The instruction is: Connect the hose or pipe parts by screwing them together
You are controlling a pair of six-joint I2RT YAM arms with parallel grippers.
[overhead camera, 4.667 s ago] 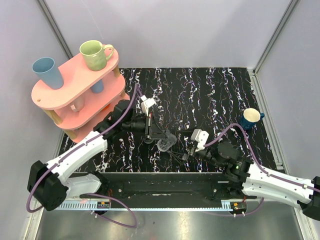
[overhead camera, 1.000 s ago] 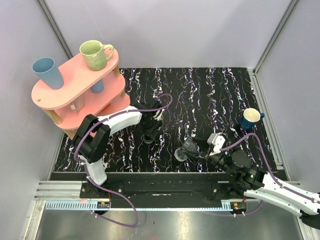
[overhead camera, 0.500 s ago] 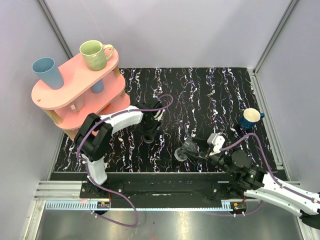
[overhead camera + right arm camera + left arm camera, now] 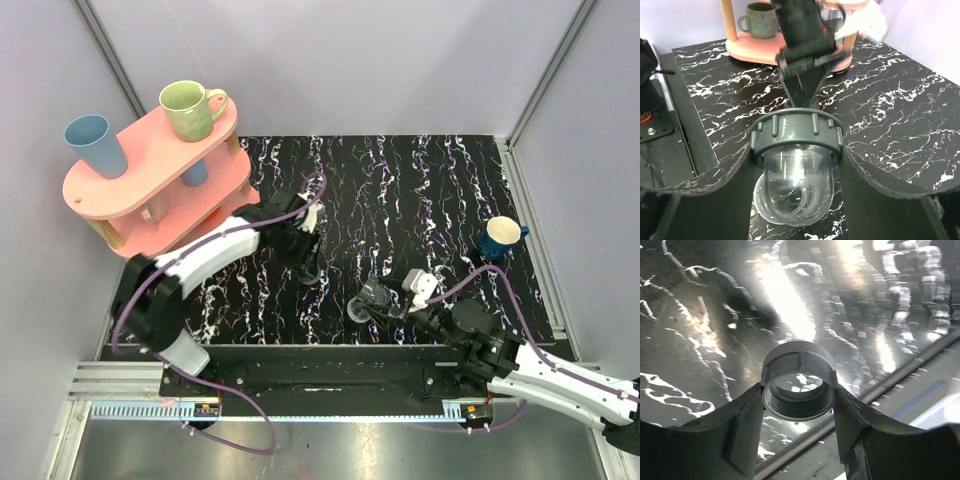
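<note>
Two pipe parts show. One is a short grey threaded ring, which stands between the fingers of my left gripper; both inner faces press its sides, so the gripper is shut on it just above the black marbled table. The top view has this gripper pointing down left of centre. The other part is a grey ribbed collar with a clear dome. My right gripper is shut on the collar and holds it level near the table's front, a short way right of the left gripper.
A pink three-deck shelf stands at the back left with a green mug and a blue cup on top. A dark blue mug sits at the right. A black rail borders the near edge.
My left jaws have closed onto the threaded ring, and the left arm has swung its elbow outward to the left. The right gripper with the domed part has shifted slightly left.
</note>
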